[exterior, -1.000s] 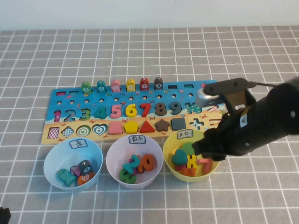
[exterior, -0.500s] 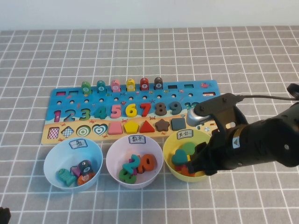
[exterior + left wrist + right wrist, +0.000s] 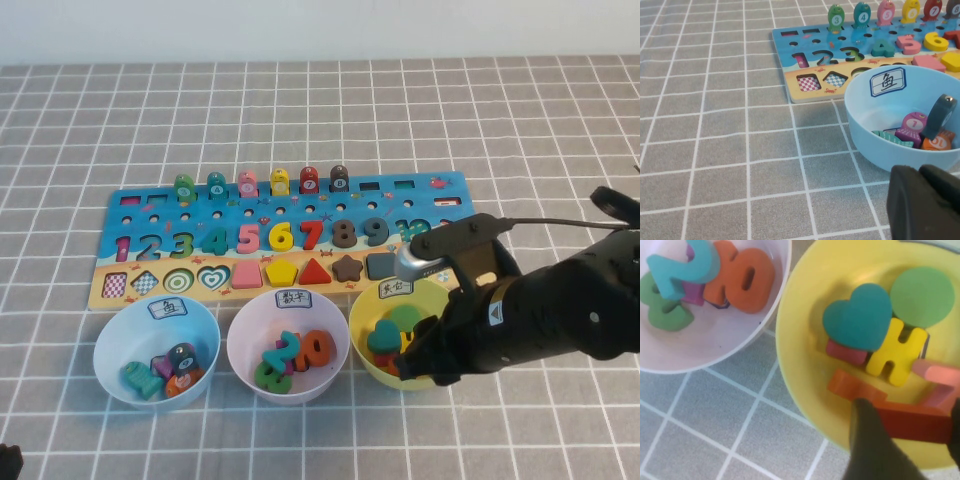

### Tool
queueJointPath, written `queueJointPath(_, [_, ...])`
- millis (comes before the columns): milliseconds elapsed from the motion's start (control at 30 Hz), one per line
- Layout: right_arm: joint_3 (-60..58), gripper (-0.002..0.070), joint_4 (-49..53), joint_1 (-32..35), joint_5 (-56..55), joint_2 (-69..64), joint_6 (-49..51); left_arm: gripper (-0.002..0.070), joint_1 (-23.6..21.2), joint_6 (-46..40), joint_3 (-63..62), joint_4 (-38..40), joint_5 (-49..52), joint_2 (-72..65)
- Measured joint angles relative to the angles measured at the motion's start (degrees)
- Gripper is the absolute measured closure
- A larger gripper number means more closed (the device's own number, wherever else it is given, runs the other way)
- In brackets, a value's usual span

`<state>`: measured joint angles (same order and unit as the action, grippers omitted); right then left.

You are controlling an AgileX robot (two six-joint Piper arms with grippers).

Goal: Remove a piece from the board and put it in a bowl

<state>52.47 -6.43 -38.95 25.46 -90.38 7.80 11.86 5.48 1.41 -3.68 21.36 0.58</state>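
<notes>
The long blue and sand-coloured board (image 3: 150, 215) lies across the table's middle. The pale yellow bowl (image 3: 362, 322) with its white label stands in front of the board's right end and holds several shape pieces. My right gripper (image 3: 415, 362) is low over this bowl's near side. In the right wrist view it (image 3: 908, 429) is shut on the small red bar (image 3: 915, 423), held just inside the bowl's (image 3: 805, 345) rim above an orange piece. My left gripper (image 3: 922, 172) is held shut and empty above the table beside the light blue bowl (image 3: 865, 130).
The light blue bowl (image 3: 112, 345) and the pale lilac bowl (image 3: 243, 345) stand left of the yellow one, both with pieces inside. Numbers, shapes and ringed pegs fill much of the board. Grey tiled cloth covers the table.
My right arm has moved left and down from the board's right end, bringing its gripper low over the yellow bowl. The left arm has not moved.
</notes>
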Motion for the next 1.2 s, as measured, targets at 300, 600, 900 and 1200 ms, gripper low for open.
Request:
queueJointPath(300, [0.0,0.0396,-0.1,0.0,-0.6,-1.9,0.0,0.0679,0.0,0.0,0.0,0.0,0.0,0.0])
queueJointPath(600, [0.0,0.0396,-0.1,0.0,-1.5,-2.3,0.0,0.0679,0.0,0.0,0.0,0.0,0.0,0.0])
queueJointPath(900, [0.0,0.0396,-0.1,0.0,-1.5,-2.3,0.0,0.0680,0.0,0.0,0.0,0.0,0.0,0.0])
queueJointPath(1200, [0.0,0.0396,-0.1,0.0,-1.4,-2.3,0.0,0.0680,0.0,0.0,0.0,0.0,0.0,0.0])
